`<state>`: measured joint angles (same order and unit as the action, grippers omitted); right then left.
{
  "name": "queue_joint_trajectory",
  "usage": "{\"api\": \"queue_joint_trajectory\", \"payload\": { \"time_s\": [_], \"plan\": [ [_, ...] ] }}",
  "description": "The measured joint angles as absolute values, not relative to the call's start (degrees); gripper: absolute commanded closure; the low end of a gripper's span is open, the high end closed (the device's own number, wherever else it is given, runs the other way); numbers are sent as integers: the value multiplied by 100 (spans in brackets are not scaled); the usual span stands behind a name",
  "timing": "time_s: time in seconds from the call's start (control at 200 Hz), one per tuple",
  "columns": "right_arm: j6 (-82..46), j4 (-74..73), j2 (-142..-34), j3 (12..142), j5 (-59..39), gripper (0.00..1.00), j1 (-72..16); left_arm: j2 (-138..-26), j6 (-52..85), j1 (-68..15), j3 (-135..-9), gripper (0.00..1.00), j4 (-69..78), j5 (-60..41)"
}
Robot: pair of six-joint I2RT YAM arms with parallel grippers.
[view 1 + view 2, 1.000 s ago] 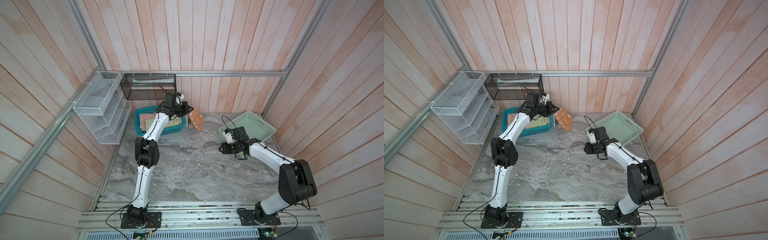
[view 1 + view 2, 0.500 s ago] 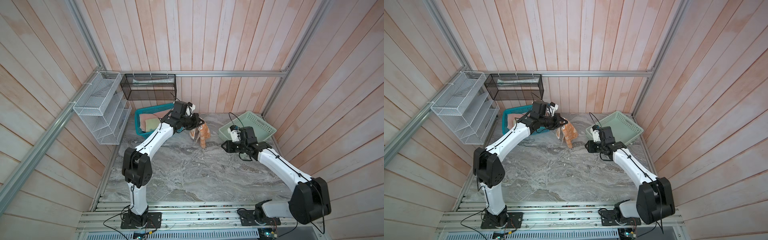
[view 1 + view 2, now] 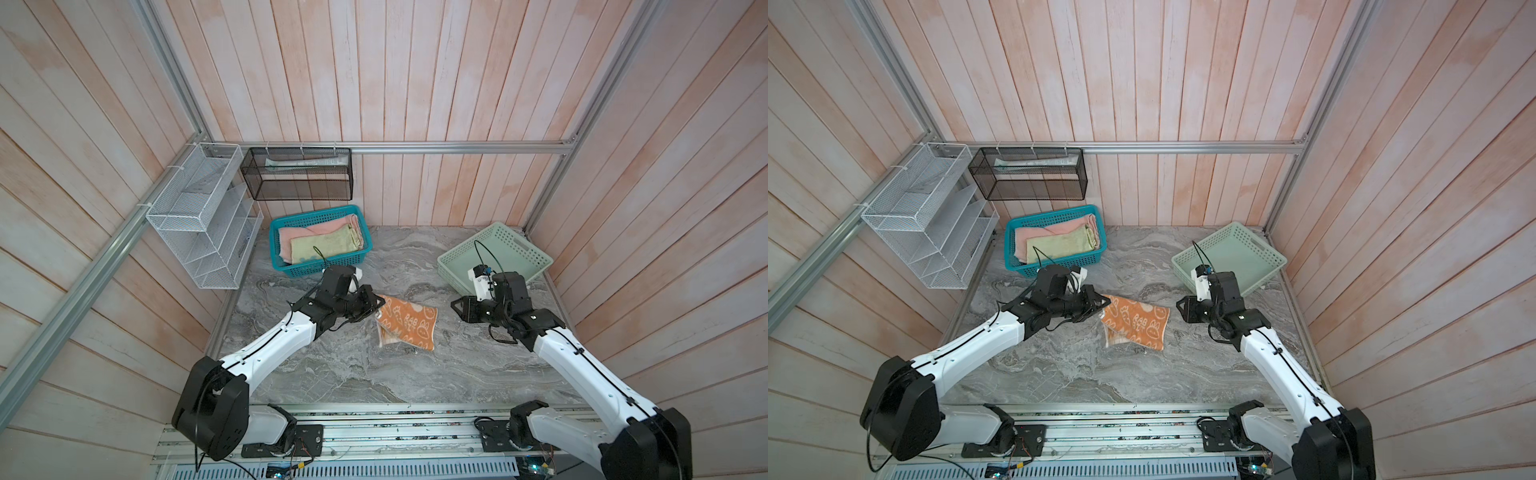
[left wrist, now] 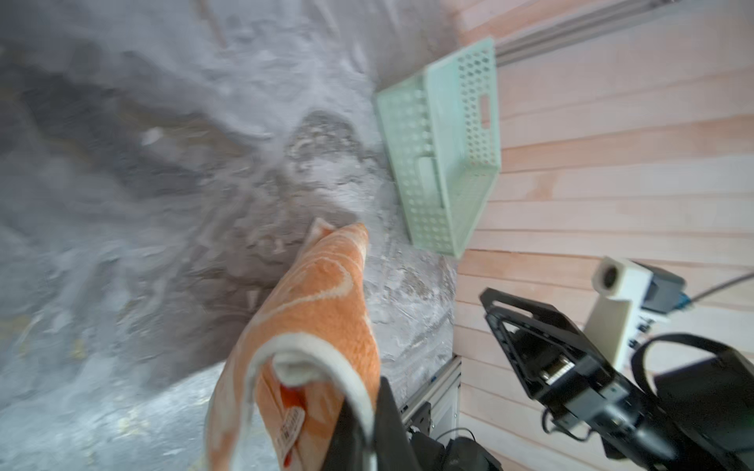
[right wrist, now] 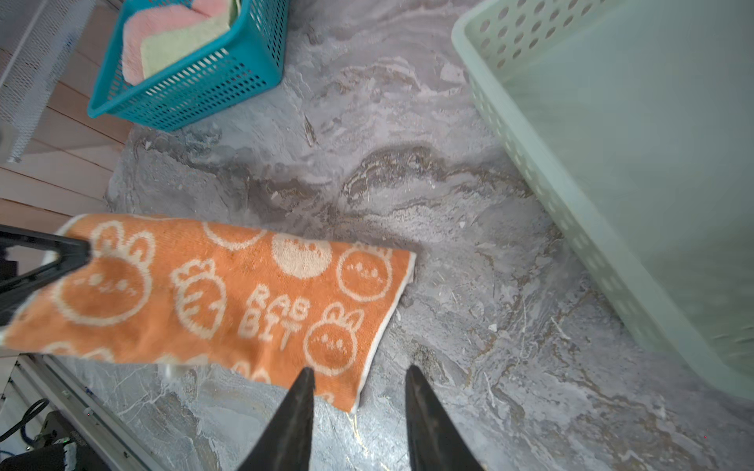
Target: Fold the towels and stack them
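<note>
An orange towel with white rabbits hangs from my left gripper, swung out over the marble table, one edge doubled under. My left gripper is shut on its white hem at the left corner, holding that corner well above the table. The right gripper hovers open and empty just right of the towel's far end, one finger over its corner. A pink towel and a pale yellow towel lie folded in the teal basket.
A pale green perforated tray stands at the back right, just behind the right wrist. A white wire rack and a black mesh basket hang on the back left walls. Aluminium rails border the table.
My left arm has carried the orange towel from beside the teal basket out to the table's middle and lowered it somewhat, still holding it up as it swings out. The right gripper has risen and moved sideways.
</note>
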<state>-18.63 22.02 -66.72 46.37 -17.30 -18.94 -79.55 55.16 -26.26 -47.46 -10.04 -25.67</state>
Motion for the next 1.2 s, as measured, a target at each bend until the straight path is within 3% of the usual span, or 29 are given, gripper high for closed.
{"api": "queue_joint_trajectory", "payload": {
  "time_s": [0.115,0.43,0.97,1.2],
  "plan": [
    [-1931,2263,-7343,4705,-1876,57,-1955,-8178,5315,-2139,-4285,55,-1144,-2438],
    [-2377,2255,-7669,4694,-1957,53,-2383,-7889,4204,-1870,-4259,51,-1568,-2123],
    [-3044,1957,-9006,4593,-2108,51,-3085,-8667,3557,-1490,-3642,48,-792,-3518],
    [-3188,2032,-8989,4637,-2086,68,-3234,-8646,3575,-1490,-3404,47,-703,-3704]
  ]
}}
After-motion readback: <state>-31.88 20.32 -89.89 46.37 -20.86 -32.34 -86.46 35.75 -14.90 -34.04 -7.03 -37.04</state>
